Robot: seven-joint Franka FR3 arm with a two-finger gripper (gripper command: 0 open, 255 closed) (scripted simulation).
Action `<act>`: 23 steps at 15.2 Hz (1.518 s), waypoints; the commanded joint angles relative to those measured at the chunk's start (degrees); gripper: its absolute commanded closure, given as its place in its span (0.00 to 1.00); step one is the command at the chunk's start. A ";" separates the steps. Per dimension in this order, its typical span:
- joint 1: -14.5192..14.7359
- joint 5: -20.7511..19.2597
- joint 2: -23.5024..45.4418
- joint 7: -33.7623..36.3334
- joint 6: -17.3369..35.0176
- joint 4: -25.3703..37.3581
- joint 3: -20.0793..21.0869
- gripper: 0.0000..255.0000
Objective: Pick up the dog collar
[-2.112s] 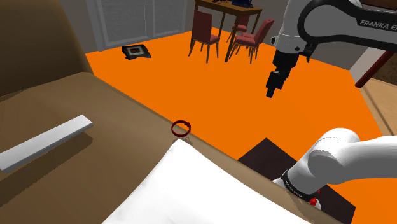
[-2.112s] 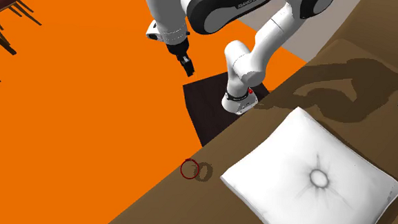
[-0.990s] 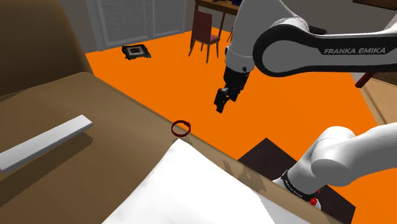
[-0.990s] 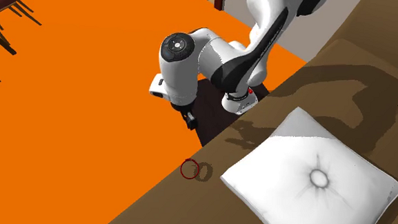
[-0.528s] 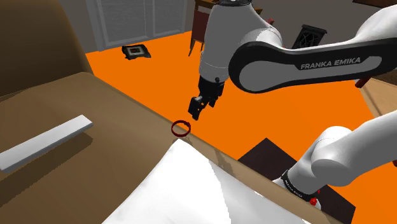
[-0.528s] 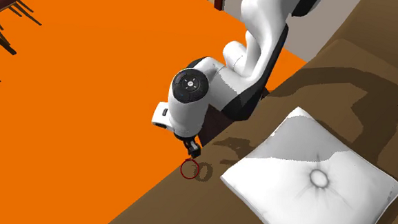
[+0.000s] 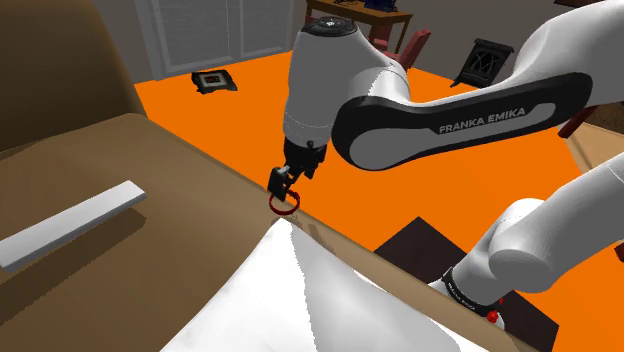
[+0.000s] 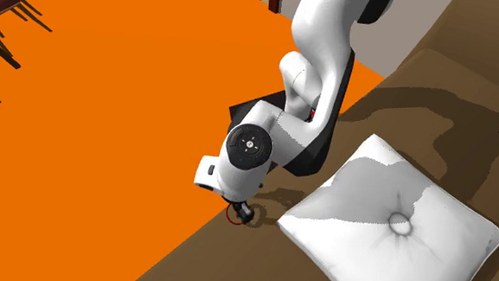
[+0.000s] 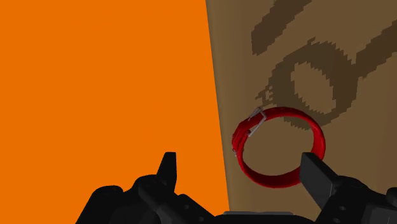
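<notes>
The gripper [image 9: 239, 164] hung just above the red collar [image 9: 273, 180], jaws wide open and empty, one finger on each side of it, probably to close around it.

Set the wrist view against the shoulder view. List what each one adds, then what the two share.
The wrist view adds the grey buckle on the red collar, a ring-shaped shadow beyond it, and the claw open, its fingers apart with the collar lying buckled between them.
The shoulder view adds the white cushion, a flat grey bar and the white arm bending down over the collar.
Both share the collar at the edge of the brown surface, the claw just above it, and the orange floor.
</notes>
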 commanded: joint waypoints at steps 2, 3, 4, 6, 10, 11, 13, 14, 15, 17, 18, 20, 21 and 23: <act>-0.11 -0.68 1.02 0.83 2.40 -1.53 0.41 0.00; -0.17 -1.04 1.52 1.24 3.60 -2.33 0.60 0.00; -0.16 -1.04 1.52 1.24 3.60 -2.33 0.59 0.00; -0.20 -1.13 1.66 1.27 3.65 -2.26 0.60 1.00; -0.26 -1.15 1.70 1.15 3.64 -2.21 0.52 1.00; -0.27 -1.17 1.72 1.16 3.65 -2.20 0.52 1.00; -0.27 -1.17 1.72 1.17 3.75 -2.30 0.53 1.00; -0.27 -1.18 1.72 1.18 3.78 -2.32 0.53 1.00; -0.19 -1.03 1.52 1.23 3.60 -2.33 0.62 1.00; -0.13 -0.59 0.89 0.71 2.08 -1.31 0.39 1.00; -0.10 -0.39 0.60 0.47 1.32 -0.78 0.28 1.00; -0.05 -0.03 0.06 0.01 -0.20 0.31 0.05 1.00; -0.03 0.13 -0.18 -0.20 -0.96 0.88 -0.05 1.00; -0.01 0.41 -0.62 -0.61 -2.48 2.04 -0.26 1.00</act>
